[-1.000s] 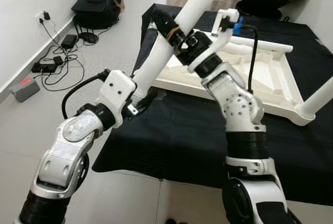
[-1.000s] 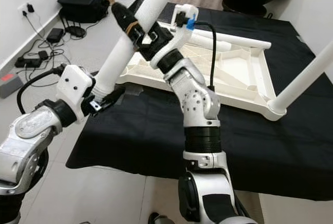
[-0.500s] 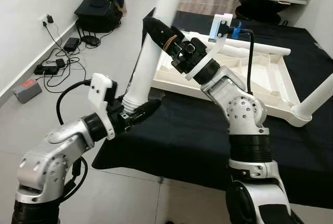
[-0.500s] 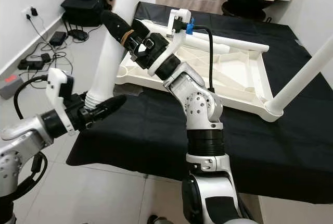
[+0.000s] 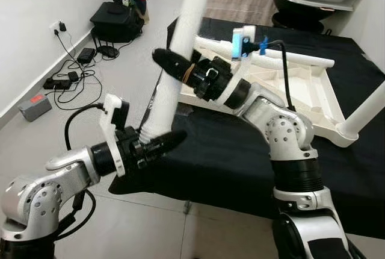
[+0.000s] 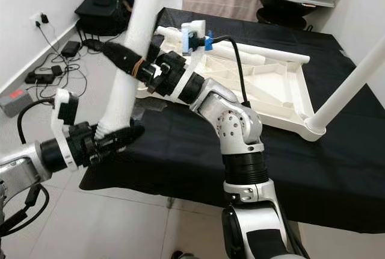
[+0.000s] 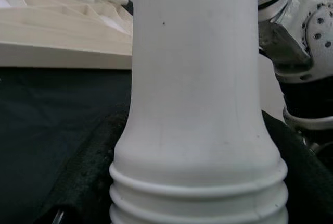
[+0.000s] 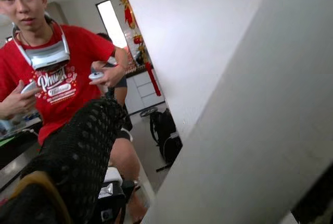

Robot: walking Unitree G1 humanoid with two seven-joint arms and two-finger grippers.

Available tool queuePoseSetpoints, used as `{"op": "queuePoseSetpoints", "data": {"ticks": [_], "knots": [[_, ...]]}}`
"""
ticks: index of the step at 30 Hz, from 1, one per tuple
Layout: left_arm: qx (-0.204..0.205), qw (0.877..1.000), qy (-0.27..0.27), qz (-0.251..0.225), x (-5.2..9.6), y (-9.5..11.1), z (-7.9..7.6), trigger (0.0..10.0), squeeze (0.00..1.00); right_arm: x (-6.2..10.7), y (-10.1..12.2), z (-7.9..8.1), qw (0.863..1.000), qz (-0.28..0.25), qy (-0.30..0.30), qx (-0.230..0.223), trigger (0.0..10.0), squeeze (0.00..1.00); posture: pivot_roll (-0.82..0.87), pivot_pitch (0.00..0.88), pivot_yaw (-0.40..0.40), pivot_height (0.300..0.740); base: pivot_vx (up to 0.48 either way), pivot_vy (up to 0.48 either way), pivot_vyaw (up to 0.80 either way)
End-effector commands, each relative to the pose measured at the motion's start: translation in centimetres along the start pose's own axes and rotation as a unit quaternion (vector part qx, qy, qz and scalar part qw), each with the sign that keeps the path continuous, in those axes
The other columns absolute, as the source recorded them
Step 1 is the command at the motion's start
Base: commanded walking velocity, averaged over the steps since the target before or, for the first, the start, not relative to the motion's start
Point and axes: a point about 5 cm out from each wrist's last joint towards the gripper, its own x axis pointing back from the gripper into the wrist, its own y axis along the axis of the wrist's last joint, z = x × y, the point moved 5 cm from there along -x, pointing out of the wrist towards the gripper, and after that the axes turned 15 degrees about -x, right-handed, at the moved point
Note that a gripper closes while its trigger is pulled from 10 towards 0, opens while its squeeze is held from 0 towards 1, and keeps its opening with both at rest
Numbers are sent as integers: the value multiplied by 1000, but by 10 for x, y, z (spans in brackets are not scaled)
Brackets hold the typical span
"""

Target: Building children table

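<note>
Gripping the threaded lower end of the white leg point(image 5: 174, 72), the left claw point(image 5: 157, 143) sat at lower left of the head view, its fingers clamped on either side of the ribbed collar, likely to steer that end. Mid-frame, the right claw point(image 5: 180, 69) was open around the leg higher up, the leg nearly upright beside the desk point(image 5: 228, 162). Right of that, the upturned top point(image 5: 301, 99) lay on the black cloth, one leg point(image 5: 368, 111) already standing at its near corner, so this leg probably awaited a socket.
</note>
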Motion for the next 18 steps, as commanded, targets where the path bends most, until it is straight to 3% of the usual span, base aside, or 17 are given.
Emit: {"op": "queuePoseSetpoints", "data": {"ticks": [1, 5, 10, 18], "knots": [[9, 1000, -20, 9, 1, -4, -7, 10000, 0, 1, -5, 0, 1000, 16, 1, -5, 10000, 0, 53, 163, -93, 740, 0, 0, 0], [12, 999, -32, 28, 3, -8, -9, 10000, 0, 3, -16, 1, 998, 56, 10, -7, 10000, 0, 53, 165, -92, 740, 0, 0, 0], [6, 997, -60, 53, 6, -12, -19, 10000, 0, 8, -32, 15, 991, 109, 57, -43, 10000, 0, 54, 165, -91, 740, 0, 0, 0], [-27, 994, -71, 84, 6, -20, -27, 10000, 0, 4, -34, 16, 985, 112, 59, -117, 10000, 0, 53, 166, -91, 740, 0, 0, 0]]}}
